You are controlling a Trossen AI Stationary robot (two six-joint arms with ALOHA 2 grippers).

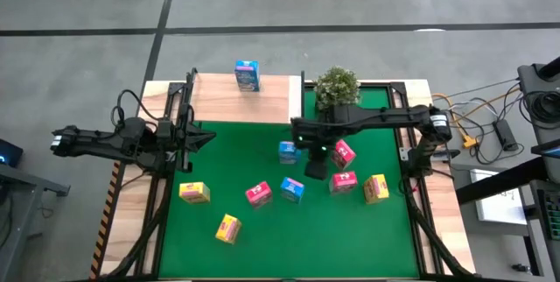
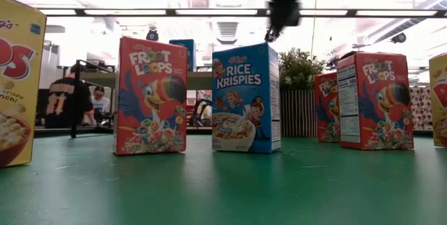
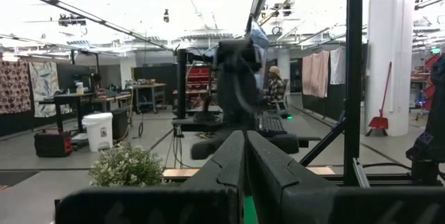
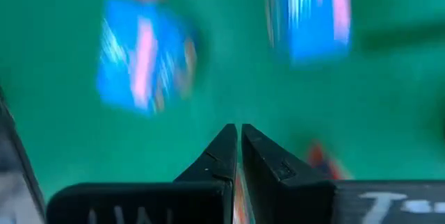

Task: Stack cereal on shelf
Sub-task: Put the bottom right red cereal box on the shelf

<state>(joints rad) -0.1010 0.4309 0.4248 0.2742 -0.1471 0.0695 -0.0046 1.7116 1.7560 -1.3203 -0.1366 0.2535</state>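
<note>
Eight small cereal boxes stand on the green mat (image 1: 236, 155): two blue ones (image 1: 289, 151) (image 1: 292, 189), three pink-red (image 1: 344, 153) (image 1: 343, 181) (image 1: 258, 193), three yellow (image 1: 194, 193) (image 1: 227, 228) (image 1: 376, 188). A third blue box (image 1: 248, 75) stands on the light-wood shelf (image 1: 219, 98) at the mat's far left. My right gripper (image 1: 315, 166) hangs shut above the mat between a blue and a pink-red box, clear of both; its wrist view looks down on two blue boxes (image 4: 142, 60) (image 4: 309, 15). My left gripper (image 1: 206, 136) waits shut at the mat's left edge, pointing level (image 3: 245, 147).
A small potted plant (image 1: 336, 87) stands at the mat's far edge, right of the shelf and just behind my right arm. Black frame rails (image 1: 179, 116) run along both sides of the mat. Cables (image 1: 477, 111) lie off the table's right. People show in the room beyond (image 2: 70, 99).
</note>
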